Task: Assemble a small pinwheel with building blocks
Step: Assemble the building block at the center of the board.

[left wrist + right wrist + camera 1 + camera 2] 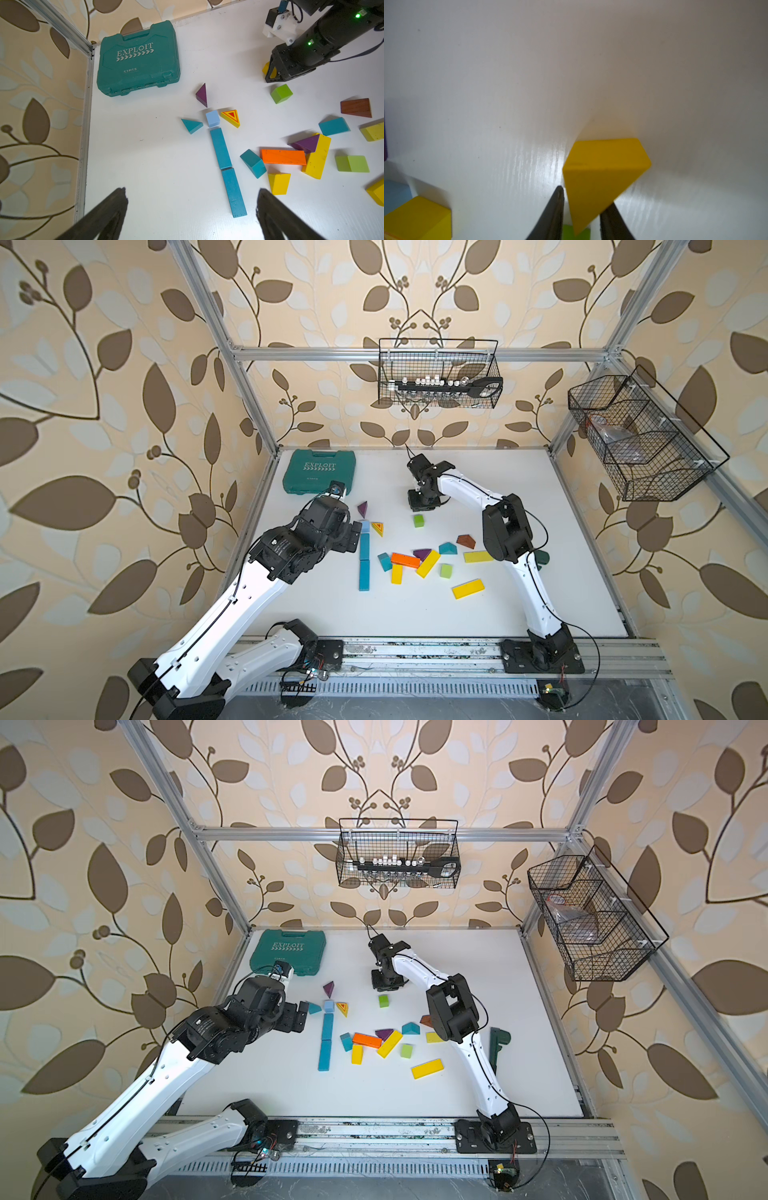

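Note:
A pale blue cube [213, 118] lies with a purple wedge [202, 94], a teal wedge [192, 125] and a yellow-and-red triangle [231, 117] around it. Two teal bars [364, 558] lie end to end below the cube. My left gripper [191, 191] hangs open and holds nothing, just left of the bars in both top views [303, 1017]. My right gripper [585, 196] is part open around a yellow wedge [602, 170], low over the table behind a green cube [419, 521]. I cannot tell whether the wedge touches the table. Loose building blocks [415, 562] lie mid-table.
A teal tool case [320, 470] lies at the back left corner. A dark green wrench [497, 1042] lies by the right arm. Wire baskets hang on the back wall [438, 373] and the right wall [640, 439]. Aluminium frame posts edge the table.

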